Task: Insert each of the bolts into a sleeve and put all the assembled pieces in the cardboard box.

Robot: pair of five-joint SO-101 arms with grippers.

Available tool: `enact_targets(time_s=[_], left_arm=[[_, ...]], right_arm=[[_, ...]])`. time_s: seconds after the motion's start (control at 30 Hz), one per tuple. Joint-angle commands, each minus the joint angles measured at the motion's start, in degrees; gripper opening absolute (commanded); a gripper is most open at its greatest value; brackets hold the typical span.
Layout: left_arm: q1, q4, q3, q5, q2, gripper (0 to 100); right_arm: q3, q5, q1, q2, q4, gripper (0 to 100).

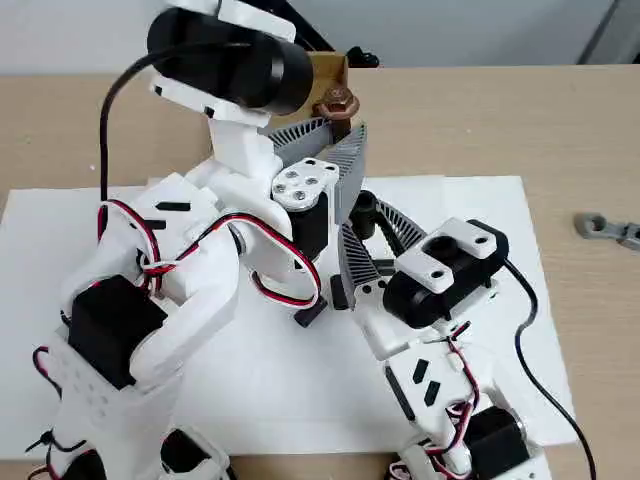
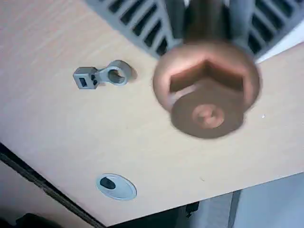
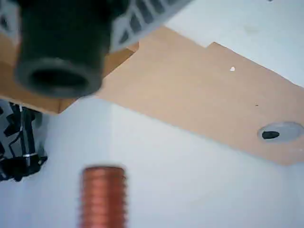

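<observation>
My left gripper [image 1: 343, 128] is raised over the far edge of the white sheet and shut on a copper bolt [image 1: 340, 101]. The bolt's hex flange head [image 2: 207, 90] points away from the grey ribbed fingers [image 2: 137, 19]. Just in front of it, my right gripper [image 1: 366, 222] is shut on a black sleeve [image 1: 364, 208]. In the right wrist view the sleeve's open bore [image 3: 60, 71] faces outward, and the bolt's threaded end [image 3: 103, 195] stands a little apart from it, out of line with the bore. A brown cardboard piece [image 1: 326, 70], perhaps the box, sits behind the left arm.
A white sheet [image 1: 480, 210] covers the wooden table [image 1: 500, 110] under both arms. A grey metal tool [image 1: 608, 228] lies on the bare wood at the right, also seen as the tool [image 2: 101, 76]. A grey cable grommet [image 2: 115, 186] sits near the table's far edge.
</observation>
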Motion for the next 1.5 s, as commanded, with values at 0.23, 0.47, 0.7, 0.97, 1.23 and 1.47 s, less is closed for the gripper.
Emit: enact_targets(time_s=[0.23,0.47,0.7,0.97,1.23,1.47], left_arm=[[3.96,-0.35,-2.33,0.44,0.09,1],[3.96,-0.26,-1.10,0.35,0.09,1],[3.43,-3.34,5.41,0.26,-0.35,1],[-1.14,-5.54,5.76,0.18,-0.44,1],[-1.14,-7.65,5.49,0.88,-0.44,1],[-1.14,-8.53,5.85,3.60,0.00,1]], right_arm=[[-0.26,-0.62,0.40,-0.75,-1.19,0.5],[-0.26,-0.62,0.40,-0.75,-1.36,0.5],[-0.26,-0.62,0.40,-0.75,-1.36,0.5],[-0.26,-0.62,0.40,-0.75,-1.36,0.5],[-0.26,-0.62,0.40,-0.75,-1.19,0.5],[-0.26,-0.62,0.40,-0.75,-1.27,0.5]])
